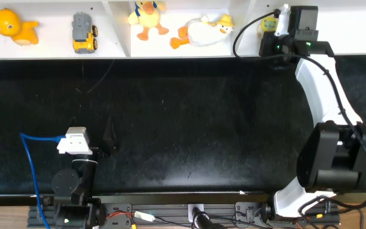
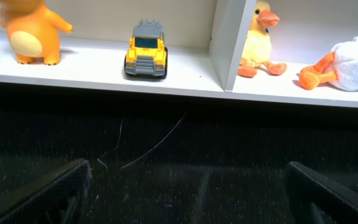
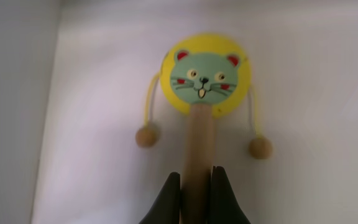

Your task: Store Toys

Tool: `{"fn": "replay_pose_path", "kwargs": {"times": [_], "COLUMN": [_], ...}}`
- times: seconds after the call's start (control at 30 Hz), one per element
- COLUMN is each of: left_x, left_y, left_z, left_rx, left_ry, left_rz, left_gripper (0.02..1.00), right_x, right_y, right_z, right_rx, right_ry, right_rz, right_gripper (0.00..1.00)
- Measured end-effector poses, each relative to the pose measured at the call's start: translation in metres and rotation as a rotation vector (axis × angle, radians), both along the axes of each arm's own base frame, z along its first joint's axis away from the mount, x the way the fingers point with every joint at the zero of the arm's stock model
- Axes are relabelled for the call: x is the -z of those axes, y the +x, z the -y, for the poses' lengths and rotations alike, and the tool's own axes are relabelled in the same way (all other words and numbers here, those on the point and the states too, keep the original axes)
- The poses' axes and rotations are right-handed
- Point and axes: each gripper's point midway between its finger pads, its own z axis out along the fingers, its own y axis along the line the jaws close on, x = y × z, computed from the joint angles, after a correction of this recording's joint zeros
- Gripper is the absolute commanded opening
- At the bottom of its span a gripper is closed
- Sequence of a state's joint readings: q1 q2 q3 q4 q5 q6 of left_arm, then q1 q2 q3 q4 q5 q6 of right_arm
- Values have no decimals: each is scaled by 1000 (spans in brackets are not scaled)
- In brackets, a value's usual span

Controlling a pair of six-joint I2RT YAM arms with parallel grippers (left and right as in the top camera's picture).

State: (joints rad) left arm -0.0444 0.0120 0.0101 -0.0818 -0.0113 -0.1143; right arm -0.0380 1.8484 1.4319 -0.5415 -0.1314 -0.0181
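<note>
Right arm (image 1: pixel 319 83) is sitting stretched across the black mat (image 1: pixel 189 121), wrist right by the yellow rattle (image 1: pixel 269 25) in the white shelf (image 1: pixel 49 49). Orange dinosaur (image 1: pixel 14 27), yellow truck (image 1: pixel 84 33), plush duck (image 1: pixel 147 18) and a flopped white duck (image 1: pixel 203 32) are lounging further left. Left arm (image 1: pixel 75 141) is sitting folded up.

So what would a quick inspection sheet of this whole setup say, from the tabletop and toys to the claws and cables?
Surface: black tabletop, with a white shelf along its far edge, split into compartments.
Job's things: orange dinosaur and yellow truck share one compartment; yellow plush duck stands and white plush duck lies in the next; cat-face rattle drum is in the third.
Clutter: nothing seen.
Claws: left claw open, low over the tabletop, facing the shelf; right claw shut on the rattle drum's wooden handle.
Cables: blue cable by the left arm; black cable looping at the right arm's wrist.
Surroundings: black rail carrying the arms' bases.
</note>
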Motion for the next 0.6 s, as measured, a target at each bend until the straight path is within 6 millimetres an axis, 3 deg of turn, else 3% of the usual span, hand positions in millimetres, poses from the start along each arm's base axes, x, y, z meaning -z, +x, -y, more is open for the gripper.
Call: {"fn": "replay_pose_path", "kwargs": {"times": [0.3, 0.33, 0.4, 0.47, 0.5, 0.6], "left_x": [0, 0, 0, 0, 0, 0], "left_y": [0, 0, 0, 0, 0, 0], "left_z": [0, 0, 0, 0, 0, 0], "left_rx": [0, 0, 0, 0, 0, 0], "left_ry": [0, 0, 0, 0, 0, 0], "left_rz": [0, 0, 0, 0, 0, 0], "left_gripper": [998, 998, 998, 998, 998, 998], "right_x": [1, 2, 5, 8, 8, 6], "right_y": [10, 10, 7, 4, 4, -2], "right_z": [-12, -13, -13, -13, -13, -11], "right_rx": [-29, -29, -27, -29, -29, -16], "right_ry": [-4, -4, -2, -3, -4, -6], "right_rz": [35, 30, 15, 0, -4, -25], "right_gripper": [58, 139, 641, 831, 991, 998]}}
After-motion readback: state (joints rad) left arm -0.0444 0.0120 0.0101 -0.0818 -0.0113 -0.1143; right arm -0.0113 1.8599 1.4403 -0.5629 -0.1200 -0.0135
